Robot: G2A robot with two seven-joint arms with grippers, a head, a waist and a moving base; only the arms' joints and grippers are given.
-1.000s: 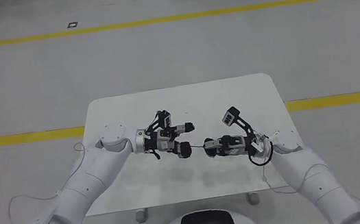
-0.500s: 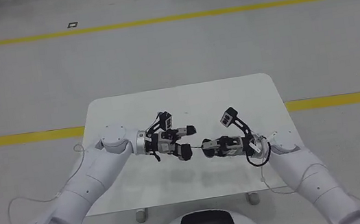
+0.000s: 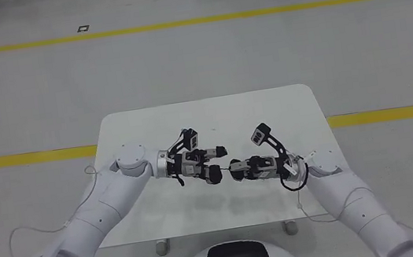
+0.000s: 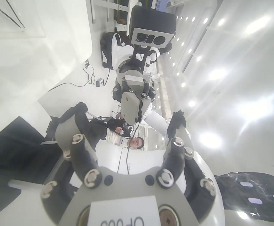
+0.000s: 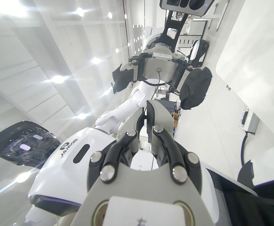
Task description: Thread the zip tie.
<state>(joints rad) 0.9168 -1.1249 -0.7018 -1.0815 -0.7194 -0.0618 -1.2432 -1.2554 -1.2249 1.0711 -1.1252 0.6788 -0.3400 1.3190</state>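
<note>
The right gripper (image 3: 237,167) is closed to a narrow slit. A thin dark strand, which appears to be the zip tie (image 4: 128,159), is pinched in it, though the strand is too fine for its head or tip to be made out. The left gripper (image 3: 217,163) is spread wide, with its padded fingers (image 5: 193,89) well apart and nothing grasped between them.

From above, the two claws are found tip to tip over the near half of the white table (image 3: 283,106). The left one lies at 9 o'clock of the right one and just beside it. The tie is held clear of the table, and its long axis is judged to run along that same 9-to-3 line, out of the shut claw and into the gap of the open one.

The coming move is therefore thought to turn on this alignment. The strand is already owned by the right arm, so its free length has to be received by the left claw, which would close across the axis, at 12 and 6 o'clock of it. If the strand sits slightly off that line, it could be missed or bent.
</note>
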